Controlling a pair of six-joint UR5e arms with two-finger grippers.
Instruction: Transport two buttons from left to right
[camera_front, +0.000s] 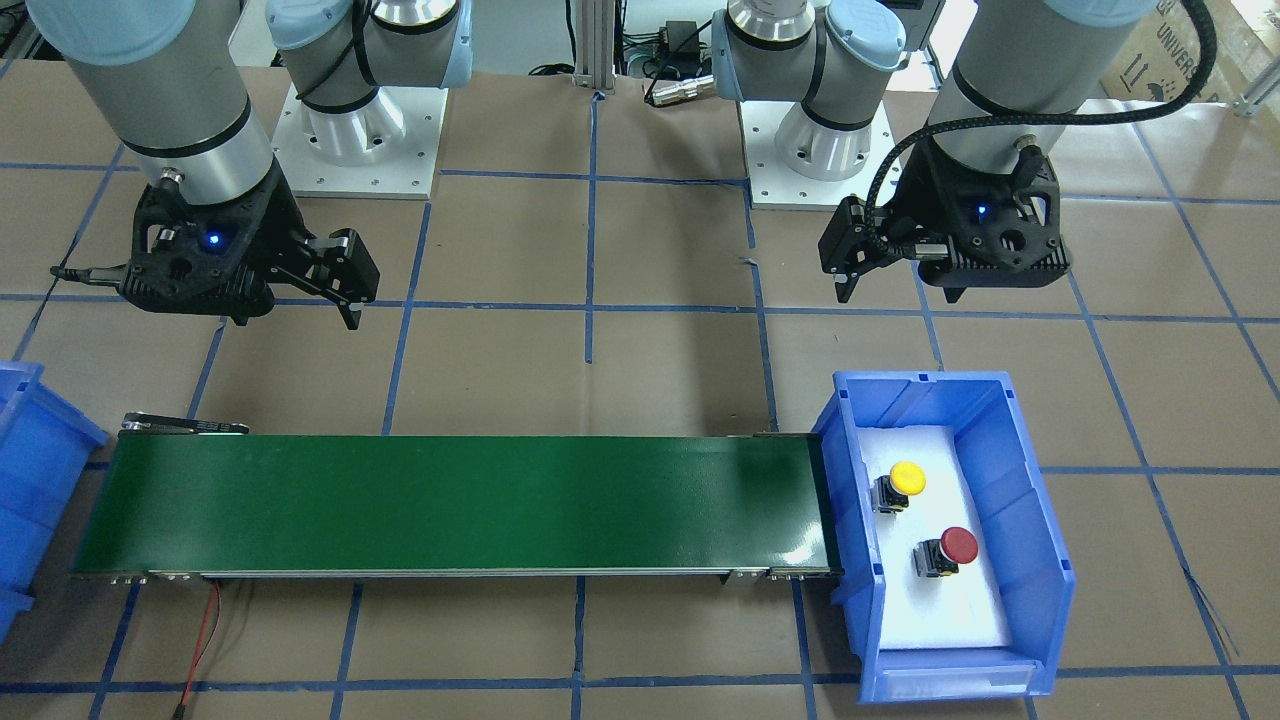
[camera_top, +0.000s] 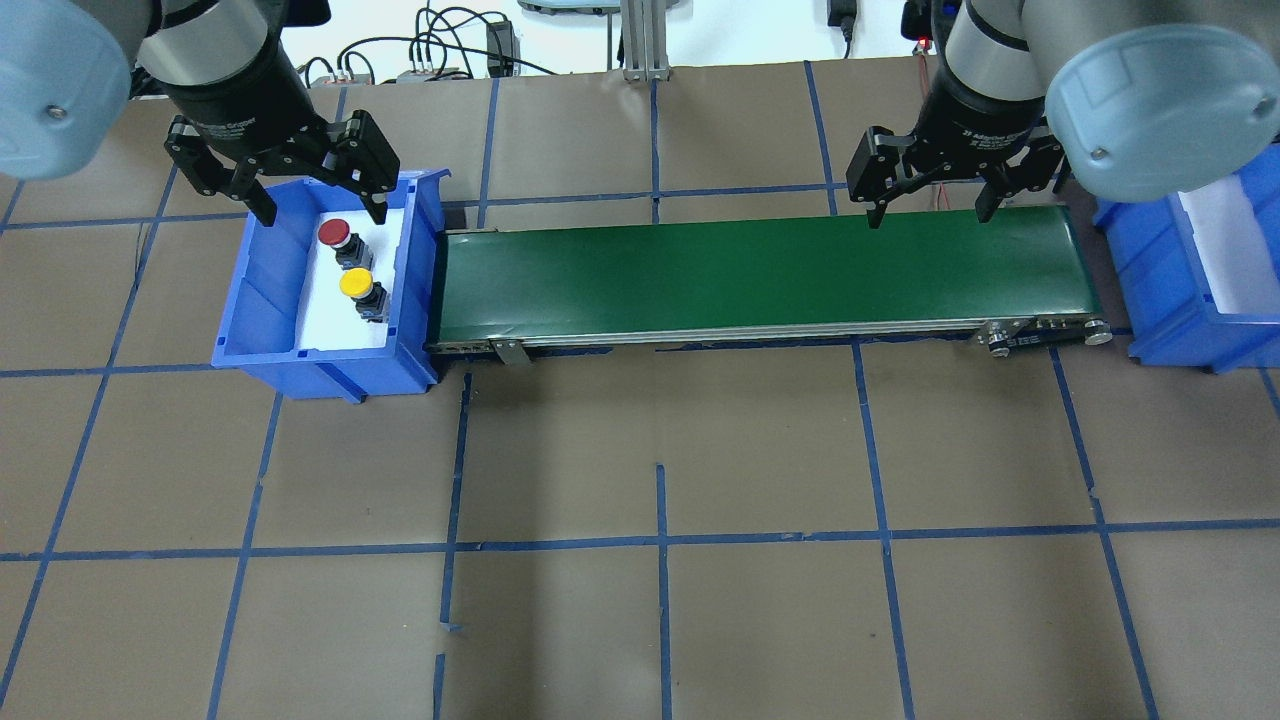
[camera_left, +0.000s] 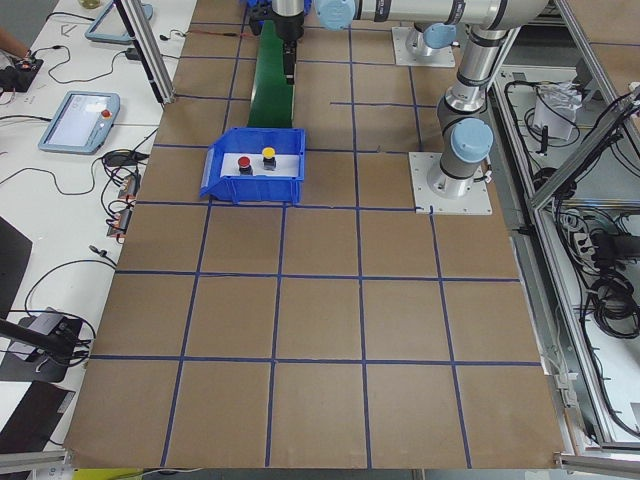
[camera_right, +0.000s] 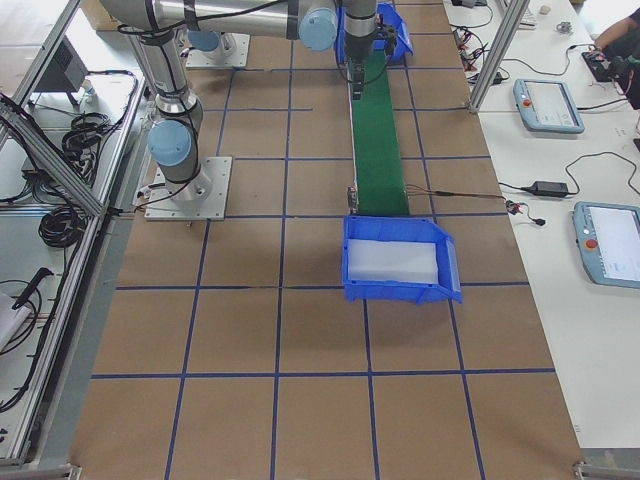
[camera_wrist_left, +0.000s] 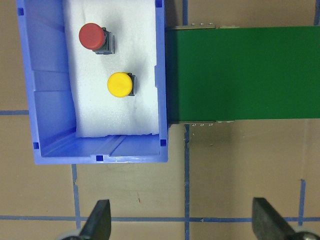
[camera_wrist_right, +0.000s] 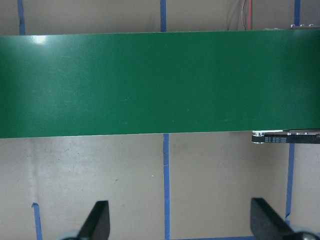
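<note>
Left gripper (camera_top: 323, 210), right gripper (camera_top: 928, 212): spread, empty. Lower left onto red button (camera_top: 333, 232), 11 o'clock of yellow button (camera_top: 354, 283), straddling base, clear of bin (camera_top: 255, 300).

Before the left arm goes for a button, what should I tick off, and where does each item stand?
1. Red button and yellow button both in the left bin: ok.
2. Left gripper open and empty: ok.
3. Left gripper centred on a button: not ok; wrist view shows both off the midline between its fingers.
4. Green belt bare: ok.
5. Right gripper open: ok.
6. Right bin holds only its white liner: ok.
</note>
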